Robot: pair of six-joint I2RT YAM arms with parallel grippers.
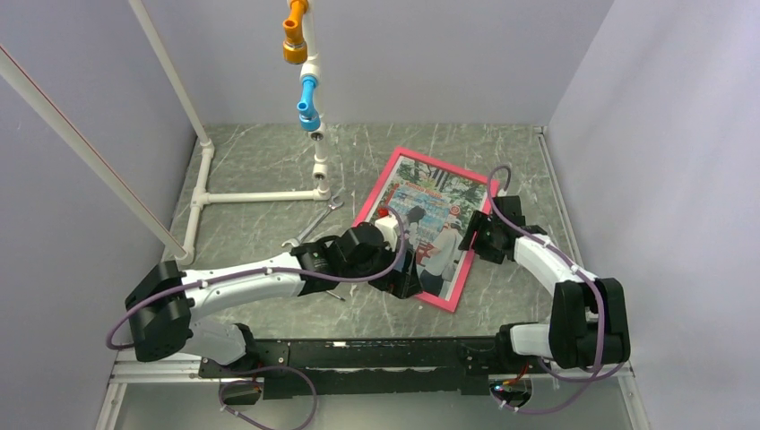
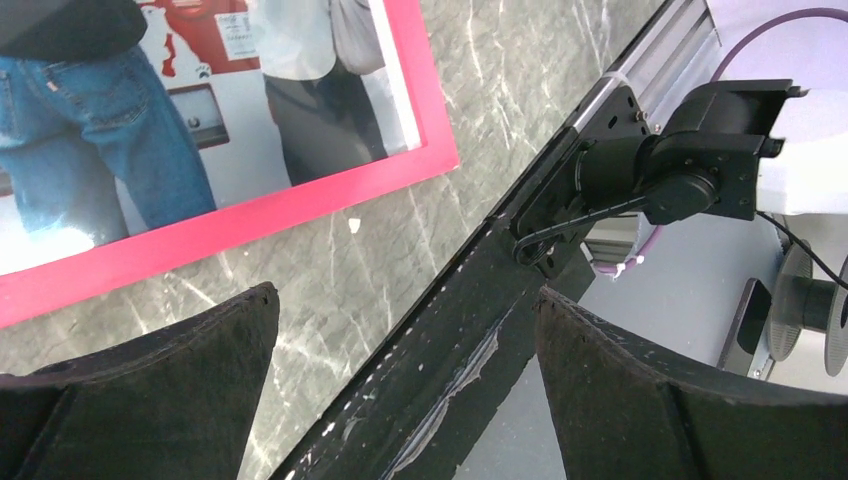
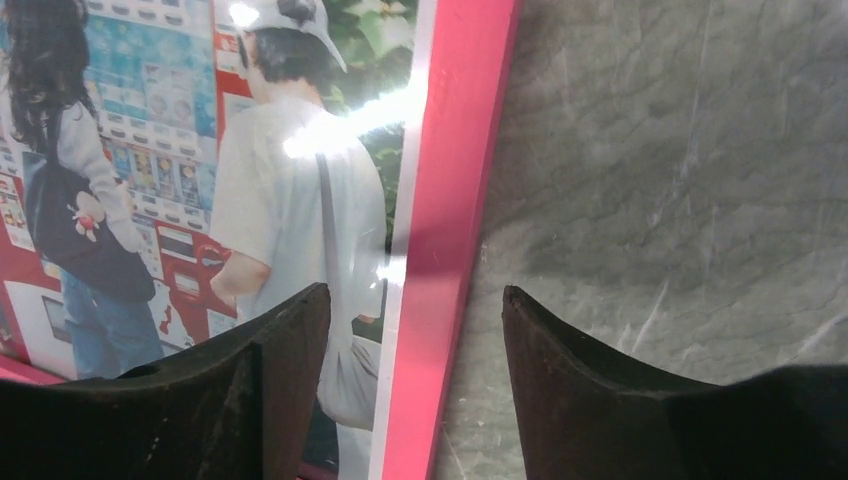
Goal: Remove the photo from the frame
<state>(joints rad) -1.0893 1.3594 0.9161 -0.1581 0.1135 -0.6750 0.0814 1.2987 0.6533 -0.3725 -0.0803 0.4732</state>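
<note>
Dark fingers of the right gripper [image 3: 415, 300] show in the lower part of its wrist view. They are parted and clamp nothing, and they straddle the long right border of the frame [image 3: 450, 200]. That frame lies face up on the bench [image 3: 650, 200] with the photo [image 3: 290, 180] seated inside it. The left gripper [image 2: 407, 295] is spread wide and empty over bare bench, between the frame's near corner and the black rail [image 2: 450, 330]. The next move is probably a pinch on the border. The fingers should close squarely on the pink edge alone and lift gently while the left gripper steadies the near end. No writing on the print is legible.
</note>
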